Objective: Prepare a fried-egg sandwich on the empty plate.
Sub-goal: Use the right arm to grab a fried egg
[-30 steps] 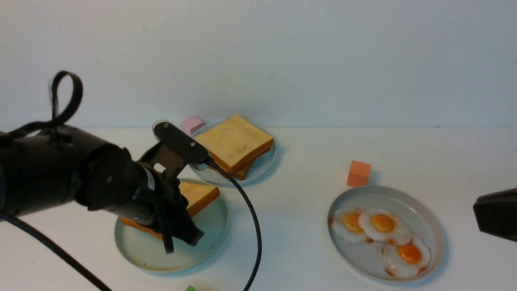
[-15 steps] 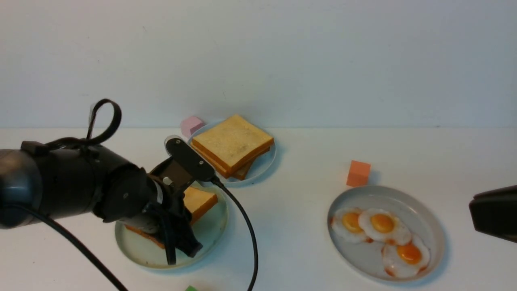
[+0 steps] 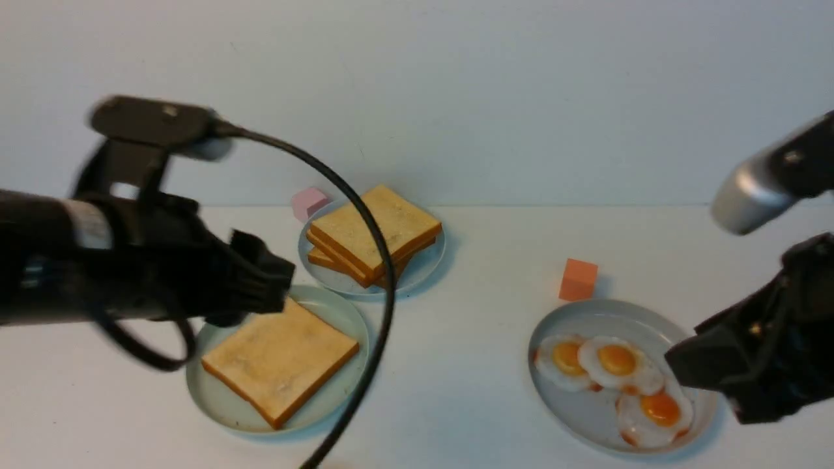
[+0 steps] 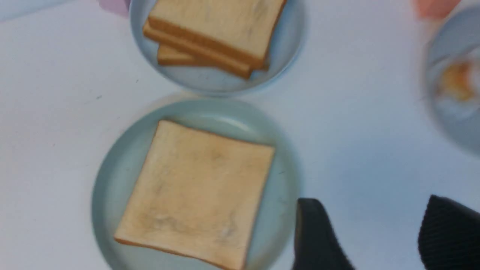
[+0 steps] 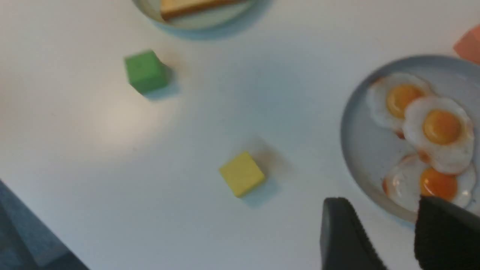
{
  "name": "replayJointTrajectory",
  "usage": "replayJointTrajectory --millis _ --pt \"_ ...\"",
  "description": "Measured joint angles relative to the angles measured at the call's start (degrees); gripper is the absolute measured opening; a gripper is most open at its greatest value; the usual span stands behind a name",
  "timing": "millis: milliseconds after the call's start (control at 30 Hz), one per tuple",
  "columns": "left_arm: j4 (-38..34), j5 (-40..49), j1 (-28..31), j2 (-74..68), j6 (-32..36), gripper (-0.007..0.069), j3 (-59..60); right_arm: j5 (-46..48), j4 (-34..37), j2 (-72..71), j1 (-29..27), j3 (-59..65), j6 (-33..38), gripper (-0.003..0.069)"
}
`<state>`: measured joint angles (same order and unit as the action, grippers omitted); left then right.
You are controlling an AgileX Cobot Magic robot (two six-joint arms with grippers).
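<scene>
Left jaws, right jaws: parted, empty. Fried egg [image 3: 616, 361], lower right, looks floppy; pinch its white edge.

White table [image 3: 482, 260], bearing: mint-green plate [image 3: 335, 312]. From that plate: pale-blue plate [image 3: 417, 273] just behind; pink cube [image 3: 308, 200] farther behind; grey-blue plate [image 3: 606, 316] well right; orange cube [image 3: 578, 280] right-rear; green cube [image 5: 145, 71] near front; yellow cube [image 5: 242, 173] front-right.

Front, both wrists: shared mint plate [image 3: 215, 398]
</scene>
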<state>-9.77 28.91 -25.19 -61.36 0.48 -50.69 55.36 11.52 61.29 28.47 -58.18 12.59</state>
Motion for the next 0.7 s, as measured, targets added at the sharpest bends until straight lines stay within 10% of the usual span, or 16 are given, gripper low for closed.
replayJointTrajectory --millis 167,700 --pt "-3.12 2.66 0.00 22.10 1.54 -0.0011 5.65 -2.80 -8.94 12.35 0.00 0.00 -3.25 0.0377" --pt "-4.52 4.78 0.00 51.41 2.59 -0.0013 16.50 -11.63 -14.37 42.82 -8.42 -8.31 5.26 0.0637"
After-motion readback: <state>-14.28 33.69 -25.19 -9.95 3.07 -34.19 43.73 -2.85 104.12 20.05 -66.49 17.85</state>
